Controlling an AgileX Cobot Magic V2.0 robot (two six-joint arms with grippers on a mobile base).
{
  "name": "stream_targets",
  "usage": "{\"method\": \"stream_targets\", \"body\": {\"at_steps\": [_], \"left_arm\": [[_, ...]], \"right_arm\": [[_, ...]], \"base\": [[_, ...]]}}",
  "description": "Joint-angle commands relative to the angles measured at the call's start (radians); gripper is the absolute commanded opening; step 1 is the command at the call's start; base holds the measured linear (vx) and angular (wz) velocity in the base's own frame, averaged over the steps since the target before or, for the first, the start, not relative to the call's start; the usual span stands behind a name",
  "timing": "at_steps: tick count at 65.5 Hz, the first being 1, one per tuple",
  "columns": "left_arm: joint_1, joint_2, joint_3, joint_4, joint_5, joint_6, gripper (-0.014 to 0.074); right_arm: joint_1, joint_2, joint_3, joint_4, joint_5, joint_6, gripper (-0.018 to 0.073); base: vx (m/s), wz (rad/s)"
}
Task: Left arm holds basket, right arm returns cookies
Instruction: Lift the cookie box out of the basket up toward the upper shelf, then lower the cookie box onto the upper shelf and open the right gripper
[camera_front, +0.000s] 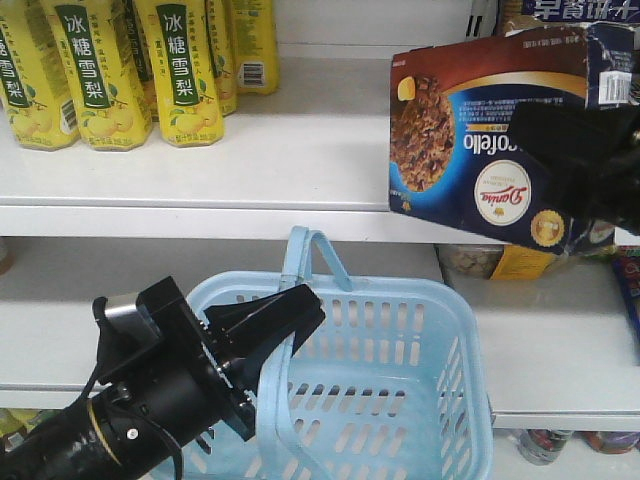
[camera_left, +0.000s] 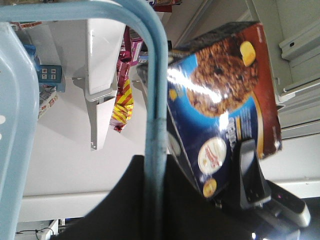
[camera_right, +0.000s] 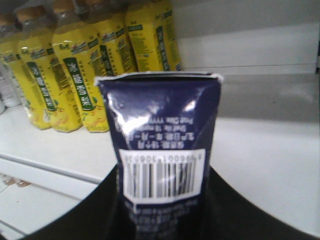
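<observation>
Front view, left pincer (camera_front: 285, 318) pinching basket (camera_front: 420, 400) handle, right pincer clamping cookies (camera_front: 490, 150).

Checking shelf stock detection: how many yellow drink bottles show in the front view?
6 bottles, all on the upper shelf at left: in front, and behind. More may be hidden behind them or off-frame.

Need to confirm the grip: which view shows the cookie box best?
Exterior front-facing: the cookie box shows much of its printed face above the basket. Left wrist shows it partly behind a basket handle; right wrist shows only its barcode end.
</observation>
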Motion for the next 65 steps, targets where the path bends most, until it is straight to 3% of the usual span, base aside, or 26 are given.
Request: {"method": "stream_targets", "body": {"at_steps": [1,13,34,50,65], "left_arm": [[0.003,-0.031,-0.034,-0.037,-0.260,0.003,-0.0003],[0.003,-0.031,-0.034,-0.037,-0.260,0.003,-0.0003],[0.003,-0.031,-0.034,-0.037,-0.260,0.003,-0.0003],[0.003,-0.031,-0.034,-0.037,-0.260,0.003,-0.0003],[0.003,-0.031,-0.034,-0.037,-0.260,0.003,-0.0003]], "right_arm": [[-0.064,0.019,-0.031,-0.030,-0.160,-0.002,-0.0006],[-0.160,0.081,-0.031,-0.030,-0.279,-0.003,-0.0006],[-0.238,0.229,-0.031,-0.027,-0.487,-0.055,-0.0006],[-0.240,0.336,-0.031,-0.005,-0.644,-0.226,-0.0006],[-0.240,0.397,-0.031,0.128,-0.700,-0.399,-0.0006]], "base": [[0.00,0.00],[0.00,0.00],[0.00,0.00],[0.00,0.00],[0.00,0.00]]}}
